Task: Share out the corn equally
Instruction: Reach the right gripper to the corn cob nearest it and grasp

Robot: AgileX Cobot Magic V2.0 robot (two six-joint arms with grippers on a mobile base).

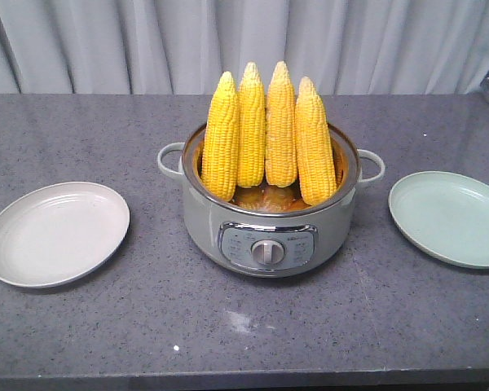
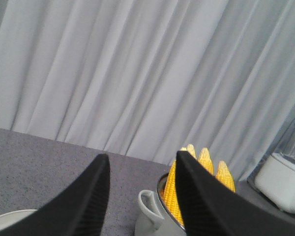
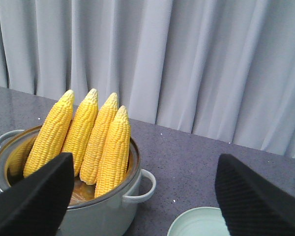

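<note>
Left gripper [image 2: 142, 160]: jaws apart, empty, raised above the counter [image 2: 39, 152]
Right gripper [image 3: 145, 164]: jaws wide apart, empty, facing the corn [image 3: 88, 142]
Pot [image 3: 103, 216]: four cobs upright inside

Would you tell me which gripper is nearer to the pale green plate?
Right. The right gripper is held high, back from the pale green plate to the right of the cooker; the left gripper is beyond the cooker, by the beige plate.
</note>
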